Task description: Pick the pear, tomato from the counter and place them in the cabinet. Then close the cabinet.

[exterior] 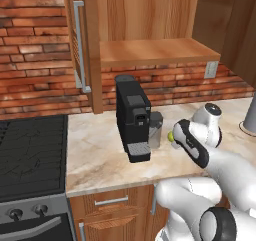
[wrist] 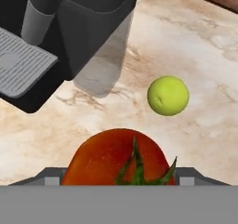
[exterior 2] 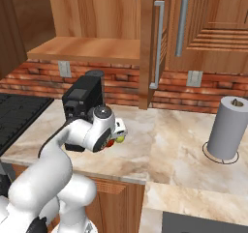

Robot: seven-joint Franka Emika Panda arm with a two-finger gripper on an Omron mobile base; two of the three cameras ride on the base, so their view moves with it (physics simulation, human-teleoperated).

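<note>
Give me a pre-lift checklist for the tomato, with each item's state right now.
1. Tomato sits between the pincer fingertips: ok, it fills the space right at the hand.
2. Firm grip on the tomato: cannot tell, the contact is hidden at the bottom edge.
3. Pear out of the grasp: ok, it lies apart on the counter, beyond the tomato.
4. Coffee machine clear of the hand: ok, it stands to one side.
5. Cabinet open to receive fruit: ok, the door stands open and the shelf is bare.

Arm bent low; gripper jaws closed on tomato.
</note>
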